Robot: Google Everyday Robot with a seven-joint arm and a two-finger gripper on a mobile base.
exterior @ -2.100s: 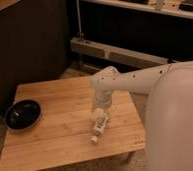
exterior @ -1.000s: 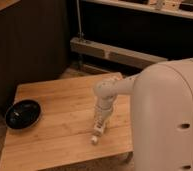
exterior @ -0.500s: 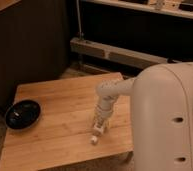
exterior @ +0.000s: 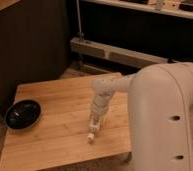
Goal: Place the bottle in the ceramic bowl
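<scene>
gripper (exterior: 95,123) down low at lower centre of the frame, pointing straight down onto the bottle (exterior: 92,134). cannot tell whether clamped on it or merely around it. only the bottle's near end on show below the gripper, white, small cap toward the bottom edge of the frame, slightly tilted down-left. on the wood or just above it: cannot tell which.

above the gripper, a white jointed arm (exterior: 103,90) running up and then right into the big rounded white body (exterior: 162,115) that fills the right side of the frame.

bowl (exterior: 21,116) far off at the left edge of the table (exterior: 55,100), black and glossy, upright, well apart from bottle and gripper, with bare light wood planks between.

behind the table, dark panelling at upper left and a long grey rail (exterior: 115,52) slanting down toward the right across the upper middle. speckled floor at the lower corners.
</scene>
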